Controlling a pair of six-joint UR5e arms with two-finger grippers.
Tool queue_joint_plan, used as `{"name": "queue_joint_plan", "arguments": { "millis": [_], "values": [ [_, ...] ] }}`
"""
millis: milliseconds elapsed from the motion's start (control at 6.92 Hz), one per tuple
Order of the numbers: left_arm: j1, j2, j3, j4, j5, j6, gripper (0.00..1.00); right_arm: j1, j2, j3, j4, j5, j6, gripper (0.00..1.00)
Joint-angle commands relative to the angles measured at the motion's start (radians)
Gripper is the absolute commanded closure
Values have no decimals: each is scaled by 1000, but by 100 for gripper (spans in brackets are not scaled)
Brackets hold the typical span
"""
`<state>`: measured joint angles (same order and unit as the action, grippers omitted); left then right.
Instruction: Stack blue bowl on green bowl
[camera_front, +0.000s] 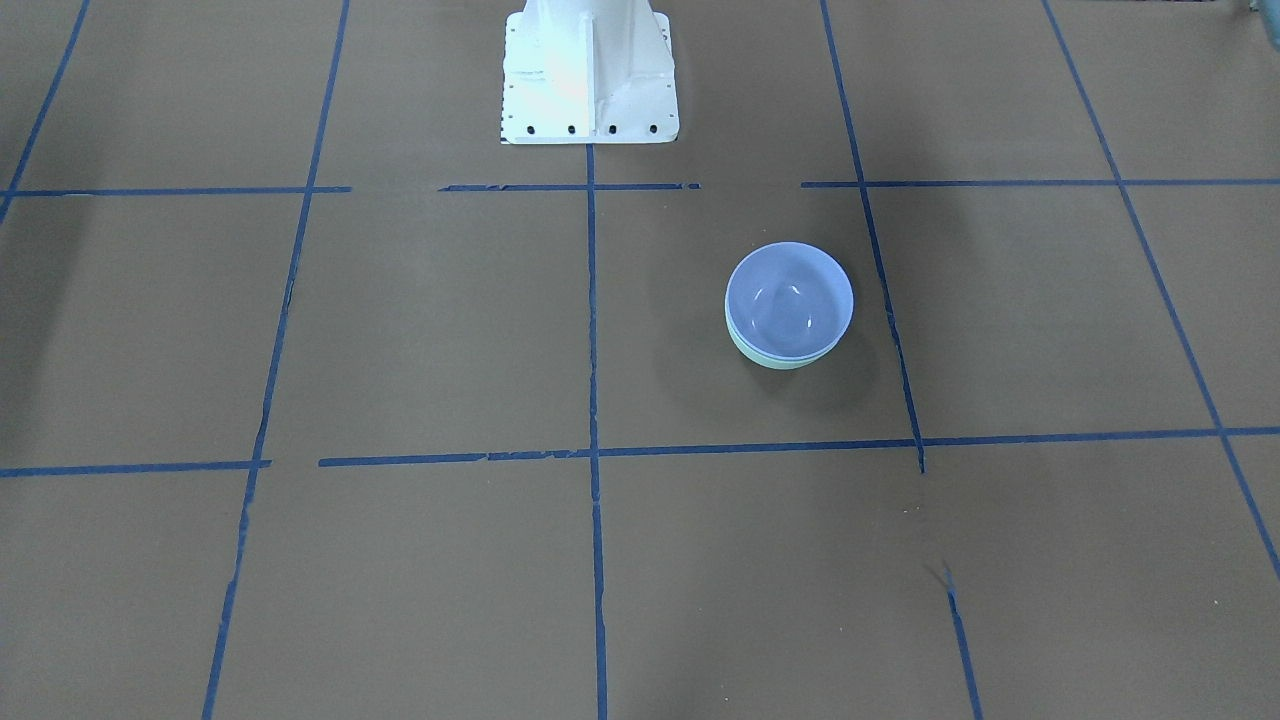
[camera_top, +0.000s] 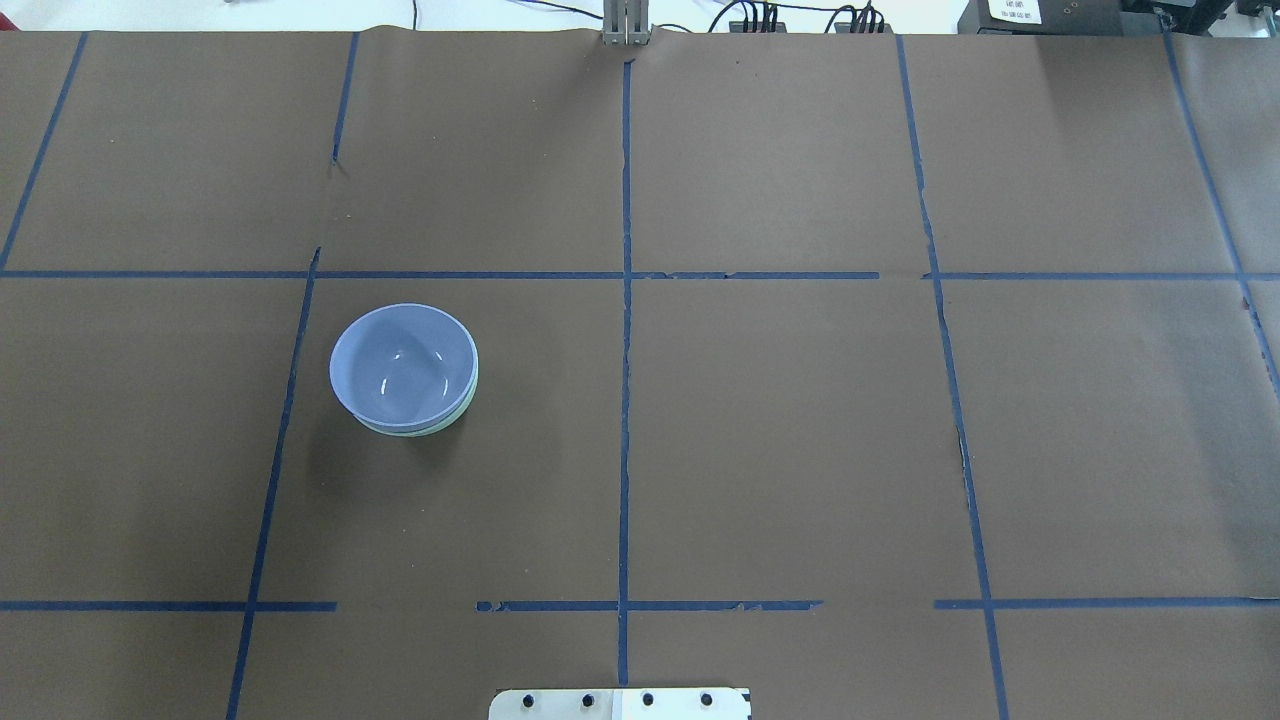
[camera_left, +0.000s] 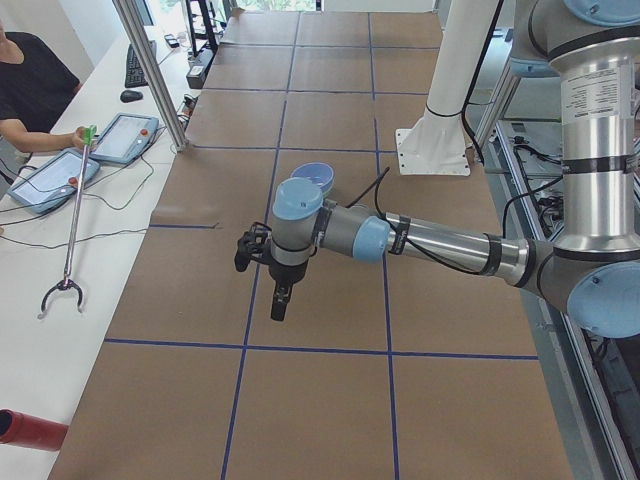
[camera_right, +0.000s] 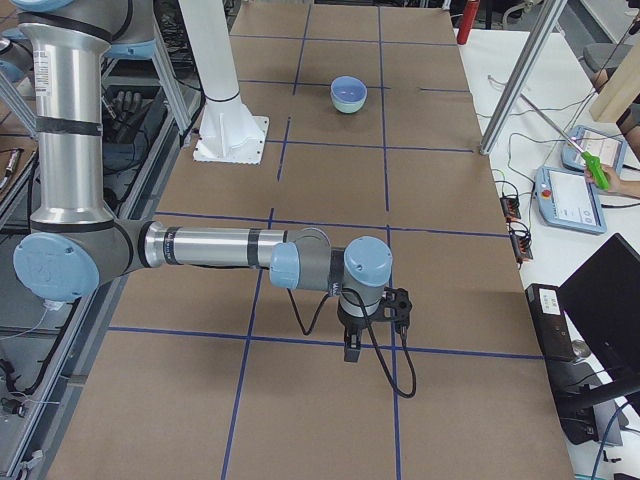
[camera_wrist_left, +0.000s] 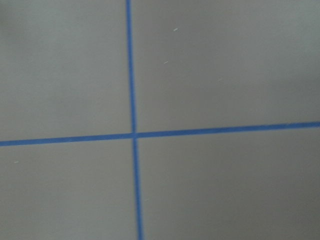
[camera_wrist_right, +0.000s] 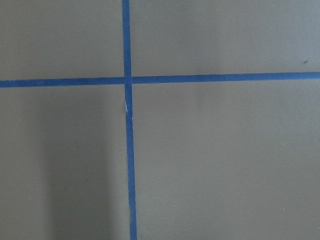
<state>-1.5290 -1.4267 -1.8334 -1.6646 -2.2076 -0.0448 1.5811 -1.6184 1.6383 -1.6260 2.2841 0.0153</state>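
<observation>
Periwinkle-blue glossy round bowl (camera_front: 789, 300) sits nested in the mint-green glossy bowl (camera_front: 772, 362), so stacking looks done. Left gripper (camera_left: 281, 303) and right gripper (camera_right: 352, 350) hang clear; jaw state cannot be told.

One blue bowl (camera_front: 789, 300), one green bowl (camera_front: 778, 364), one white base (camera_front: 590, 70).

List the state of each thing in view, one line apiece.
blue bowl: upright, nested in the green bowl.
green bowl: upright on the table, blue bowl inside.
left gripper: above the table, apart from the bowls; open or shut, cannot tell.
right gripper: above the table, far from the bowls; cannot tell.
</observation>
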Motion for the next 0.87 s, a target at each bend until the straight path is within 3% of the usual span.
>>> {"name": "queue_joint_plan", "arguments": {
  "millis": [0, 722],
  "values": [
    [-49, 14, 112, 5, -110, 161, 0, -1, 0, 0, 0, 0, 0, 0],
    [-48, -9, 143, 6, -115, 148, 0, 0, 0, 0, 0, 0, 0, 0]
  ]
}}
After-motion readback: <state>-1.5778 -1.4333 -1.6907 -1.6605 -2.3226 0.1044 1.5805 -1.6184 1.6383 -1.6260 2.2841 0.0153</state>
